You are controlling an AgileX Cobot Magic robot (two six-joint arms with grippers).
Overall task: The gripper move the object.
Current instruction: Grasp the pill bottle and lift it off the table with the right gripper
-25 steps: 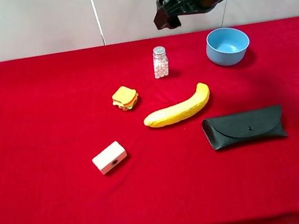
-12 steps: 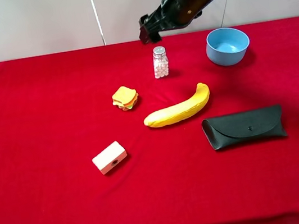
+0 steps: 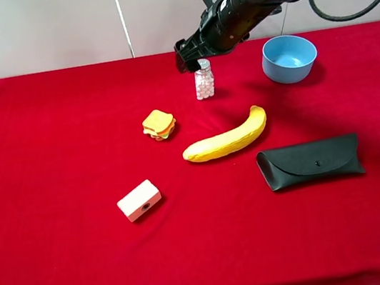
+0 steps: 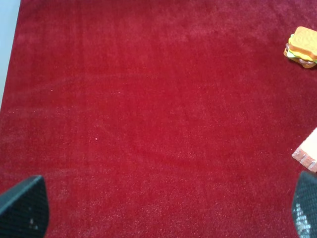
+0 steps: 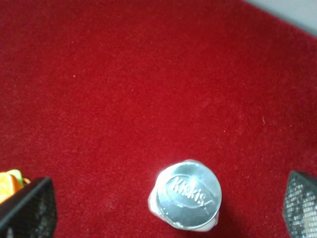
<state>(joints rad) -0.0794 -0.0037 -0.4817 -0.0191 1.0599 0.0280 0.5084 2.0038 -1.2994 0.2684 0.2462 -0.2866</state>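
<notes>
While the right pincer (image 3: 190,60) hangs over the far middle of the red worktop (image 3: 51,179), its jaws stand as wide apart as they go and hold nothing. The small glass bottle (image 3: 204,82) of white-pink pellets stands upright just beneath it. From the right wrist, the bottle's silver cap (image 5: 188,194) sits between the two mesh-faced fingertips (image 5: 29,208), with red cloth showing on both sides, so neither touches it.

A blue bowl (image 3: 289,59) sits to the bottle's right, near the back edge. A toy sandwich (image 3: 159,124) and a banana (image 3: 227,136) lie nearer the front, apart from the bottle. A black glasses case (image 3: 310,161) and a cream block (image 3: 139,200) lie nearer still.

The left pincer (image 4: 163,206) is wide open too and empty, above bare cloth near the sandwich and block.
</notes>
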